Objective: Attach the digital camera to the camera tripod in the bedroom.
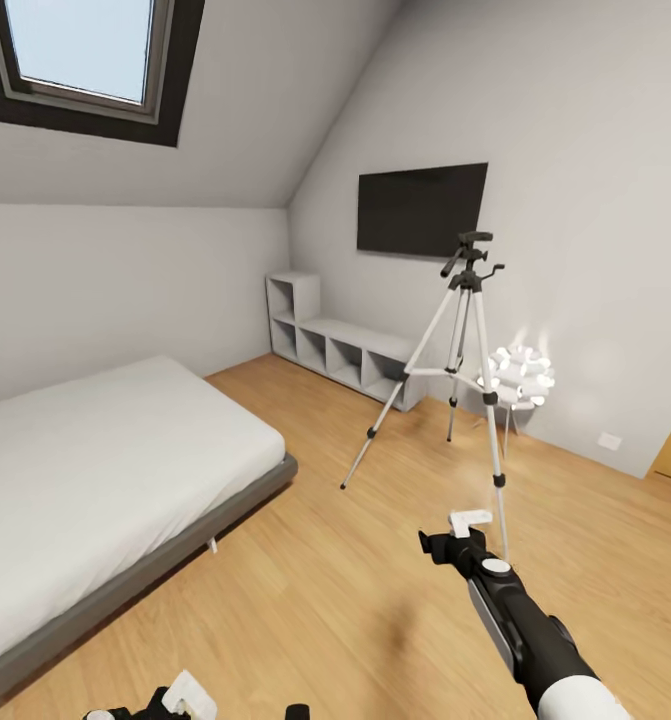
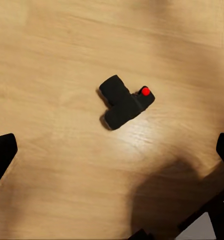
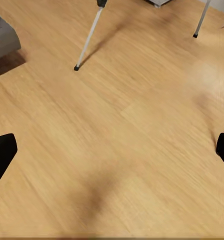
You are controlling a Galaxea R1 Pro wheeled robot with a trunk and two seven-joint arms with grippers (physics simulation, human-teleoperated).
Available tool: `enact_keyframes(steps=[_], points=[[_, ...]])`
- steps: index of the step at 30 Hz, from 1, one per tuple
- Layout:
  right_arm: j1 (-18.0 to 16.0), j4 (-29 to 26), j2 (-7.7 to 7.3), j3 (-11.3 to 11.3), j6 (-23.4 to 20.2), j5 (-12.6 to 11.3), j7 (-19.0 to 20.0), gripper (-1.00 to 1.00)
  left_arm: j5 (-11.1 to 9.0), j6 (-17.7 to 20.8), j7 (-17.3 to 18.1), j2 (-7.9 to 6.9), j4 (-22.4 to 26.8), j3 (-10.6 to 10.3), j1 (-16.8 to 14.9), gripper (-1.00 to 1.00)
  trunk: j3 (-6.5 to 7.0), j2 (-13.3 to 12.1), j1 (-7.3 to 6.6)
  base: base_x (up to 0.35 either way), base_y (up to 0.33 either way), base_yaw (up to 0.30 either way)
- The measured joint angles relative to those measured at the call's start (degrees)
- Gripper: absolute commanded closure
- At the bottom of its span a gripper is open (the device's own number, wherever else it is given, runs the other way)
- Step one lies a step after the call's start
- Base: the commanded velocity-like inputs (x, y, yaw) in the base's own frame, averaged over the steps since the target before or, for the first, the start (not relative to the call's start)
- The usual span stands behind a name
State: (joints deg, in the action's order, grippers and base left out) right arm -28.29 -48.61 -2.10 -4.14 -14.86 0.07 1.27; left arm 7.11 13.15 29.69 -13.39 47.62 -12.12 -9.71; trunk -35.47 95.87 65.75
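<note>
The digital camera (image 2: 126,101) lies on the wooden floor (image 2: 51,60), centred between the left claw's (image 2: 112,150) wide-spread fingertips (image 2: 1,152), untouched. It is chunky, matte black, with a red dot. The right claw (image 3: 112,150) gapes empty near the silver-legged camera tripod (image 1: 465,340).

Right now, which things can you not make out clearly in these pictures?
- Digital camera, left wrist view: seen from above, so its underside mount is hidden.
- Camera tripod, head view: the head plate is too small to read; the right arm covers the near leg's foot.
- Left tool, head view: cut off by the bottom edge.
- Floor lamp, head view: glare blurs it.
</note>
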Motion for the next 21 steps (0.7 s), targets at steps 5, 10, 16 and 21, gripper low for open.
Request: enact_keyframes(steps=[5, 10, 16, 21], points=[[-0.02, 2.87, 0.34, -0.09, 4.61, 0.02, 0.00, -1.00, 0.00, -0.19, 0.14, -0.22, -0.33, 0.02, -2.84, -1.00, -0.90, 2.01, 1.10, 0.000, 0.000, 0.000], [-0.05, 3.65, 0.45, -0.13, 6.25, 0.01, 0.00, -1.00, 0.02, -0.17, 4.09, -0.48, -0.22, 0.04, -6.89, -1.00, -1.79, 4.01, 2.20, 0.000, 0.000, 0.000], [-0.08, 3.78, 0.48, -0.13, 6.52, 0.05, -0.07, -1.00, 0.13, -0.14, 10.03, -0.54, 2.42, 0.04, -8.81, -1.00, -2.87, 6.42, 3.52, 0.000, 0.000, 0.000], [-0.08, 3.80, 0.54, -0.13, 6.54, 0.07, -0.09, -1.00, 0.17, -0.21, 11.76, -0.55, 3.33, 0.02, -9.34, -1.00, -3.77, 8.43, 4.61, 0.000, 0.000, 0.000]])
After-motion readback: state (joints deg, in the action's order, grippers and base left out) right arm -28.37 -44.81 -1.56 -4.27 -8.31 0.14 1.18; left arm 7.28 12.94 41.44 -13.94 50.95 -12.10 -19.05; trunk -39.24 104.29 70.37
